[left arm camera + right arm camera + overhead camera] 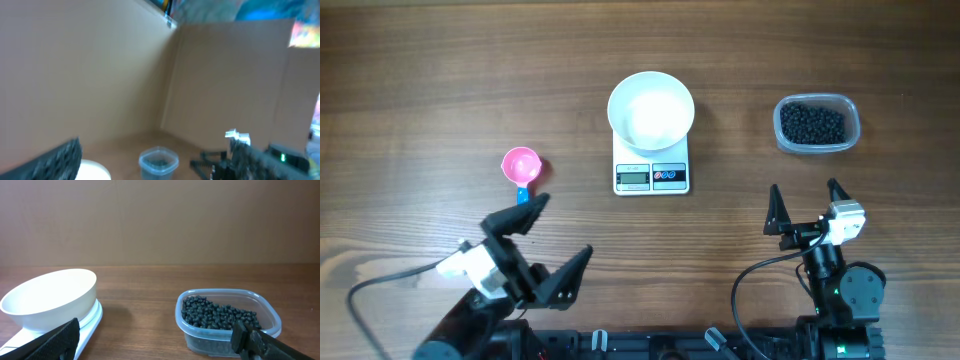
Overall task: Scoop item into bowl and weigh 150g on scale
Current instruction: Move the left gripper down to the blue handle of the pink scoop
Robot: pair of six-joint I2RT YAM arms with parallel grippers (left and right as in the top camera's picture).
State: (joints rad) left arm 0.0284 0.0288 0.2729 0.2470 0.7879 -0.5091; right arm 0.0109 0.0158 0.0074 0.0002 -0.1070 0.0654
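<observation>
The white bowl [651, 112] stands empty on the small white scale [651, 177] at the table's middle back. The item, glossy black beads [812, 123], fills a clear plastic tub [852, 131] to the right. My right gripper [803, 187] is open in front of the tub, nothing between its fingers. In the right wrist view the beads [219, 314] lie just ahead, with the bowl [55, 297] and scale [89, 324] to the left. My left gripper [567, 224] is open at the front left, turned toward the right, holding nothing. The left wrist view is blurred.
A pink scoop with a blue handle [521, 166] lies left of the scale, just behind my left gripper. Brown cardboard walls [100, 70] stand behind the table. A black cable [380, 285] loops at the front left.
</observation>
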